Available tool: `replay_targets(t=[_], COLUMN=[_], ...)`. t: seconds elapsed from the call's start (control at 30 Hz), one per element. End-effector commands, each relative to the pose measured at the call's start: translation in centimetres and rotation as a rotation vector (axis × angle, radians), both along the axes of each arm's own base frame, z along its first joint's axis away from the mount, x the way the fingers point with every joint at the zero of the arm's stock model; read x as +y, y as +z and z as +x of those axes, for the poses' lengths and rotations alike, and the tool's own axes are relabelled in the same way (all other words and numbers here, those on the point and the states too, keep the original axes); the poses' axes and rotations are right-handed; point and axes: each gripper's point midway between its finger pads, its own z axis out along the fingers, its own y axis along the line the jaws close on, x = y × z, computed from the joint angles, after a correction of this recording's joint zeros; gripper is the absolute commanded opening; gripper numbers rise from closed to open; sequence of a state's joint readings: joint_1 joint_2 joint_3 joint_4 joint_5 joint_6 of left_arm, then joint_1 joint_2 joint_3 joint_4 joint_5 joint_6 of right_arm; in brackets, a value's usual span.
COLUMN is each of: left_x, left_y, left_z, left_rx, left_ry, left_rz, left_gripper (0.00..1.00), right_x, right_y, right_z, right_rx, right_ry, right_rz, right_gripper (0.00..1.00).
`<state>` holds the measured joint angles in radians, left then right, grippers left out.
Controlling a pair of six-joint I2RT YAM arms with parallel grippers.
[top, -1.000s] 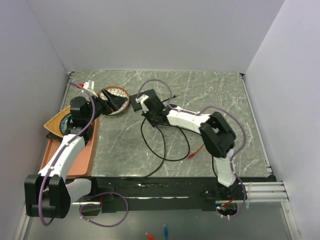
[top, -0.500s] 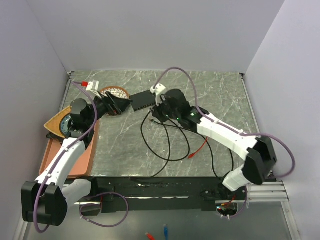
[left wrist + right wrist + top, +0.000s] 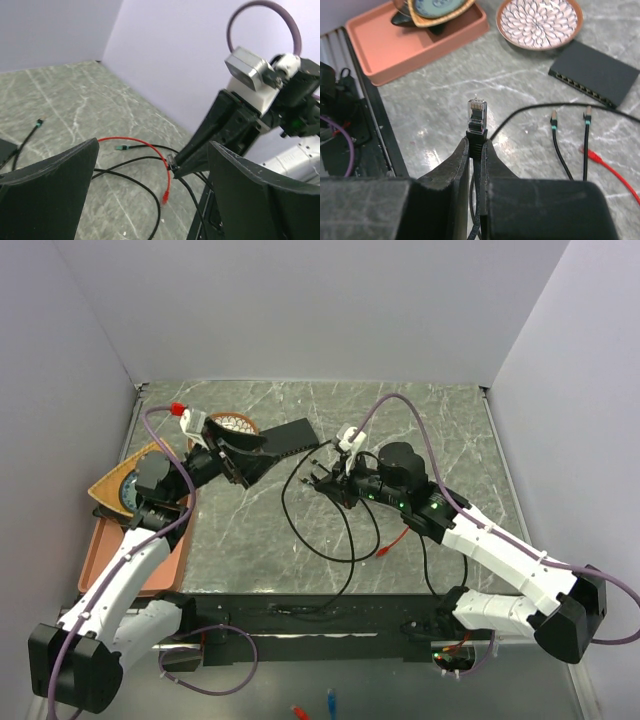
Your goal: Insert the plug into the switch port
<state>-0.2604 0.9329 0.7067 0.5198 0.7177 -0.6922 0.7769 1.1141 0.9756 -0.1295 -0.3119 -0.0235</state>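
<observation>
The flat black switch (image 3: 292, 434) lies at the back left of the table, next to the round patterned dish (image 3: 232, 424). In the right wrist view the switch (image 3: 594, 75) shows its row of sockets along the near edge. My right gripper (image 3: 318, 478) (image 3: 476, 141) is shut on the black boot of a clear plug (image 3: 476, 111), which points away from it, held above the table short of the switch. My left gripper (image 3: 258, 458) (image 3: 152, 144) is wide open and empty, held above the switch's left end. It faces the right gripper's fingers (image 3: 200, 150).
A pink tray (image 3: 415, 40) holding a brown bowl (image 3: 115, 483) sits at the left edge. Loose black cables (image 3: 330, 530), two with teal-banded plugs (image 3: 553, 120), and a red cable (image 3: 395, 538) lie in the middle. Walls close the back and sides.
My right gripper has drawn back to the right, off the switch, with the plug in it. My left gripper has swung right, past the dish, to the switch's left end.
</observation>
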Motion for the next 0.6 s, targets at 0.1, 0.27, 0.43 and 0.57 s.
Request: replay_targets(t=[0.1,0.27,0.43,0.57], left_x=[-2.0,-2.6,-3.0,-3.0], left_y=[1.1,0.8,1.1,1.0], left_z=[-2.0,-1.0,0.8,2.1], left_rx=[-0.1,-0.05,0.031,0.104], left_ry=[-0.109,-0.082,-0.008,0.039], left_rz=[0.036,0.053,0.066,0.069], left_gripper=[0.99,0.95,0.97,0.97], right_x=[-0.2,-1.5,-2.4,-2.1], right_y=[2.4,3.0,3.0,3.4], right_z=[0.8,2.7,4.1,4.3], right_rx=[-0.048,-0.064,-0.073,-0.094], right_ry=[-0.043,-0.171,-0.271,-0.301], right_rz=[0.064,0.033,-0.007,-0.024], right_gripper=[0.0,0.0,0.0,0.0])
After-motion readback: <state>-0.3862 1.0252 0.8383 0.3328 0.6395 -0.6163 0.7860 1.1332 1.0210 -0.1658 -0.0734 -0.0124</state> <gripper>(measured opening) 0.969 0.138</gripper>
